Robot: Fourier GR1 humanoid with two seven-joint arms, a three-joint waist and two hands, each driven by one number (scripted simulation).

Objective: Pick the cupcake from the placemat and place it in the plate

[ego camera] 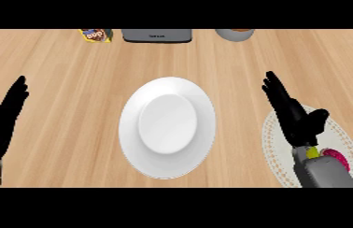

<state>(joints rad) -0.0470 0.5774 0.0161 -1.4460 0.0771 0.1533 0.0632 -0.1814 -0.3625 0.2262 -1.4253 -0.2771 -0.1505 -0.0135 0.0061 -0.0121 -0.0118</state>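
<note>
Right hand (293, 114), fingers straight, hovers over the placemat (276, 152), hiding most of the cupcake (332, 155); plate (131, 129) waits bare; left hand (12, 105) rests open.

The counter (76, 59) was pale wood, its grain running front to back under even light. Along the far edge stood a grey box (156, 35), a small yellow packet (95, 35) and a grey bowl (235, 34).
</note>
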